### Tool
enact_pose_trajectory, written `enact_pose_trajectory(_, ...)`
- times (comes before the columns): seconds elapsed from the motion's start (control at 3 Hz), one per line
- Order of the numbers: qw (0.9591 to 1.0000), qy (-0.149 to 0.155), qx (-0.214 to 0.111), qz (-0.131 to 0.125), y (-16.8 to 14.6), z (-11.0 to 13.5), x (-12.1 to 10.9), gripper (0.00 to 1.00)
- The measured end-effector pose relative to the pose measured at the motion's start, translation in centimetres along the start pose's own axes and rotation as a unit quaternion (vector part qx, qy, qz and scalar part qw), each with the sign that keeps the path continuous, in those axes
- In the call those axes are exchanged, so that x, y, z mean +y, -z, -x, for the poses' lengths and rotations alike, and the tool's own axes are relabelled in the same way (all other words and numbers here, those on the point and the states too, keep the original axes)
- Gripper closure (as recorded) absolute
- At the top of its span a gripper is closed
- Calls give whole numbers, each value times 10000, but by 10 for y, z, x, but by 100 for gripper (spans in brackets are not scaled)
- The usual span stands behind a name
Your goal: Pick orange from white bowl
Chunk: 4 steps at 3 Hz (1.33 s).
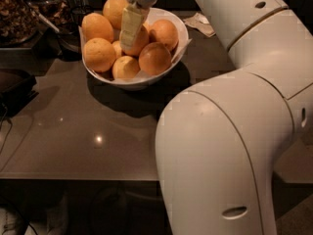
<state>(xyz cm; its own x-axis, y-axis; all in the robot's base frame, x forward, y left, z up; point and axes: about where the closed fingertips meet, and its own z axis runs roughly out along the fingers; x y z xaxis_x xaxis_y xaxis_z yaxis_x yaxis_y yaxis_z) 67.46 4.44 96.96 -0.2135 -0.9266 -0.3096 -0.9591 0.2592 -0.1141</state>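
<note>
**Desk:** Where's your claw?

**Me:** I have the claw (128, 45) pointing down into the white bowl (133, 83), at the middle of the heap. On my feed its cream tip lies against the left face of the orange (142, 40) in the centre and hides part of that fruit.

**Desk:** Clenched or released?

**Me:** I cannot tell. From this side I see one pale block, so I won't call it either way.

**Desk:** And the orange itself?

**Me:** In the bowl, nestled among the other oranges (99, 54). It touches the fruit in front of it on the right and the one behind it on the right. A smaller one sits low at the front, just below the claw.

**Desk:** How does the bowl stand?

**Me:** Upright on the dark bench (73, 131), toward the far side, with fruit piled above its rim. The highest one is at the back, just left of the claw's white housing.

**Desk:** What else is in view?

**Me:** My arm (230, 131) fills the right half of the view. Its big white elbow is nearest the camera, and the upper link runs up and left toward the claw. A crumpled paper (199, 23) lies on the bench just beyond the bowl's right rim. At the far left there is a tray (14, 13) of something brown, and I can't make out what it is.
</note>
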Motion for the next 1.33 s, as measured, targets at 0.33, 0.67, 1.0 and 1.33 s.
enact_pose_trajectory(0.33,10000,-43,12,26,-4,-3,-3,26)
enact_pose_trajectory(0.67,9999,-83,43,73,-10,-6,-6,26)
enact_pose_trajectory(1.0,9998,-87,108,138,-18,-7,-7,25)
enact_pose_trajectory(1.33,9996,-107,162,188,-25,-8,-8,25)
